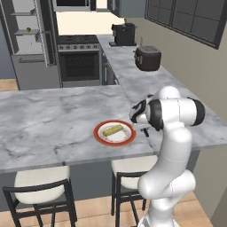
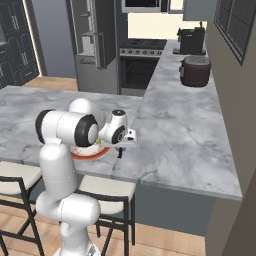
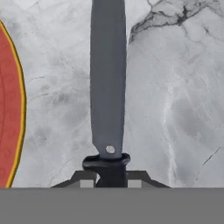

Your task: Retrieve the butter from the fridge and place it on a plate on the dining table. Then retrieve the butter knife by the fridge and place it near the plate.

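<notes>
Butter knife first, since it is what you have in hand. In the left base view, the butter already lies on the plate, which sits on the dining table near its front edge. Your gripper hangs at the plate's 3 o'clock, just beside the rim, mostly behind the arm's own wrist, so you cannot read the jaws from here. The fridge stands open at 11 o'clock, well apart.

In the right base view, the gripper points down at the marble, with a short dark piece below it close to the top; that is most likely the butter knife. The plate peeks out from behind the forearm at its lower edge.

In the hand view, you see the butter knife running from 6 to 12 o'clock, its dark handle clenched between the fingers at the bottom and the grey blade lying over bare marble. The plate's red rim is at 9 o'clock, apart from the blade.

Expect the knife to be light, stiff and thin. Held at the handle end, the long blade may pivot in the grip, and it looks smooth enough to slip. Keep your hold on the handle just behind the guard, lower it flat, and let go only once it rests on the table.
</notes>
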